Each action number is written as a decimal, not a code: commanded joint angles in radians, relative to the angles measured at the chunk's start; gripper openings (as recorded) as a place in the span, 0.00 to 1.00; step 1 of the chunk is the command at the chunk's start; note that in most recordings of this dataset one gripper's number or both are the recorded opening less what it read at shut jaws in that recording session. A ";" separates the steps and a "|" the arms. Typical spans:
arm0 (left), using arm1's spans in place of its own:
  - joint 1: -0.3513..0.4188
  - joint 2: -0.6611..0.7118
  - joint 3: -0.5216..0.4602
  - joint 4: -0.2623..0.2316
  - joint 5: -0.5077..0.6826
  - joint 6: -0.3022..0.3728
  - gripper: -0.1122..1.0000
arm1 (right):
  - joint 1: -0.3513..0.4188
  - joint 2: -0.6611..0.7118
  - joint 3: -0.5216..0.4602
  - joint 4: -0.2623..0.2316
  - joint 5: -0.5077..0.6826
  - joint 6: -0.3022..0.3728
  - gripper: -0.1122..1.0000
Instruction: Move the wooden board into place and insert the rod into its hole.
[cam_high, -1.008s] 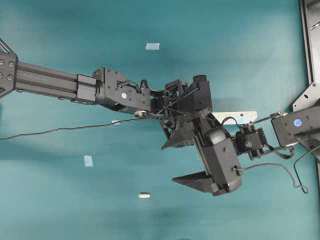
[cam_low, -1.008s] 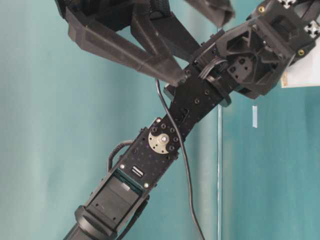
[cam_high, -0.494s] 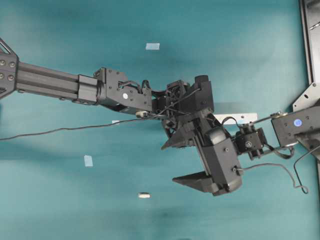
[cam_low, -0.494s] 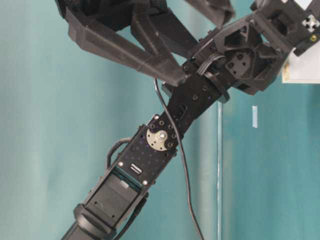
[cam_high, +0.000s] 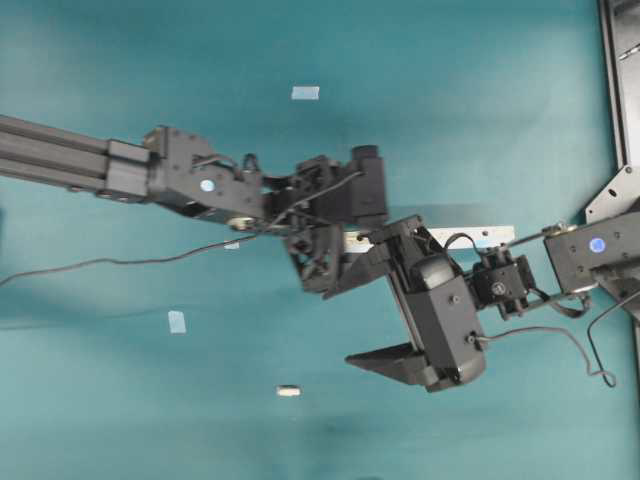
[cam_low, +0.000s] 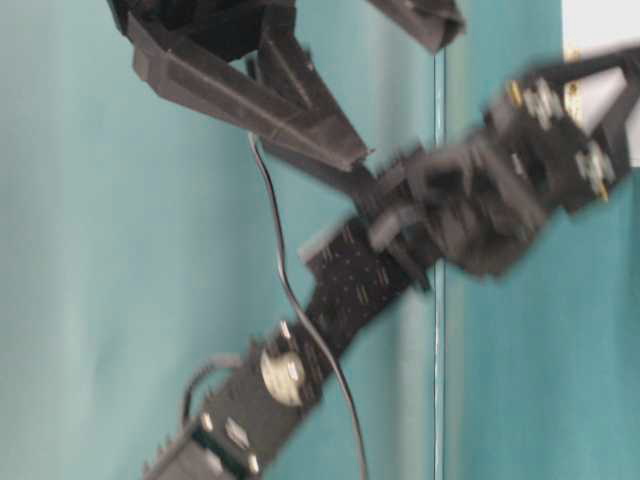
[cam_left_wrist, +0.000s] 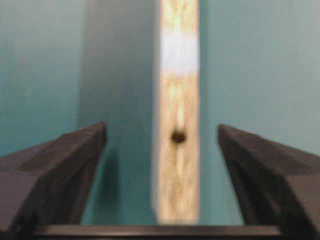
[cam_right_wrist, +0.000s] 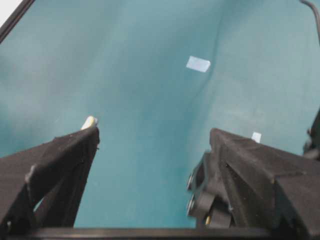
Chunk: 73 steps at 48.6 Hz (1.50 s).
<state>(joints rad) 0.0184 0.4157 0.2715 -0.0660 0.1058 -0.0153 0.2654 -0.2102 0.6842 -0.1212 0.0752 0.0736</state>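
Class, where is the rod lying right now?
In the overhead view the rod lies alone on the teal cloth, low and left of centre, below the blue tape square and left of the right claw.

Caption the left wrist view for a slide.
Open left gripper straddles the wooden board on the teal table, fingers clear of it, its dark hole centred between them.

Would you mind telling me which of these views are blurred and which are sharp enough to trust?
Table-level view: heavy motion smear on the left arm. Left wrist view: soft focus, though the wooden board and its dark hole read clearly between open fingers. Overhead view: sharp; the rod is distinct. Right wrist view: fairly clear, fingers dark.
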 joint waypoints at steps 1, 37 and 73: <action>-0.003 -0.054 0.026 0.000 -0.055 -0.005 0.89 | -0.002 -0.021 -0.009 0.000 -0.003 0.002 0.98; -0.002 0.040 0.179 0.000 -0.453 0.018 0.89 | -0.002 -0.021 -0.032 0.003 0.063 0.035 0.98; -0.005 0.087 0.227 -0.002 -0.664 0.037 0.88 | 0.046 0.279 -0.448 0.006 0.664 0.342 0.98</action>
<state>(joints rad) 0.0184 0.5077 0.5047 -0.0644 -0.5538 0.0169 0.3007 0.0537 0.3053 -0.1166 0.6918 0.4004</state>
